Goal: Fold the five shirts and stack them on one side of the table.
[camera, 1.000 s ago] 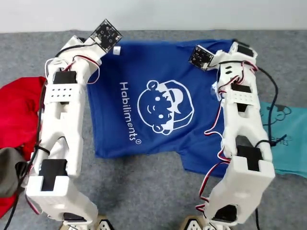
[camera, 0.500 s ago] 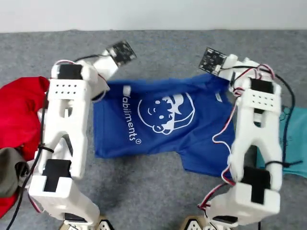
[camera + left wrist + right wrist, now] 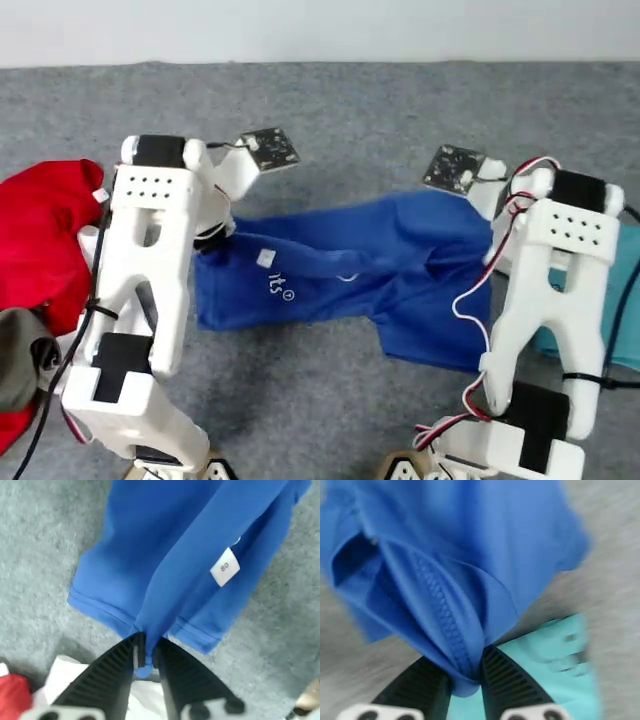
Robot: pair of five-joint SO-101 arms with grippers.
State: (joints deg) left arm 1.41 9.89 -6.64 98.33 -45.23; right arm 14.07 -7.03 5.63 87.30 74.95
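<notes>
A blue shirt (image 3: 350, 275) lies across the middle of the grey table, its far half lifted and drawn toward the near edge so it doubles over itself. My left gripper (image 3: 146, 655) is shut on the blue shirt's (image 3: 165, 555) hem, beside a white size tag (image 3: 224, 567). My right gripper (image 3: 467, 672) is shut on a bunched seam of the blue shirt (image 3: 445, 555). In the high view the left arm (image 3: 150, 260) stands at the shirt's left end and the right arm (image 3: 550, 290) at its right end.
A crumpled red shirt (image 3: 40, 240) lies at the table's left edge, with a dark grey garment (image 3: 20, 360) below it. A teal shirt (image 3: 620, 310) lies flat at the right edge, teal shirt (image 3: 555, 665) also under the right gripper. Bare grey table (image 3: 340, 110) stretches behind.
Both arms have pulled the blue shirt's far edge toward the near side. The printed face has folded out of sight and the shirt has gone from flat to doubled over.
</notes>
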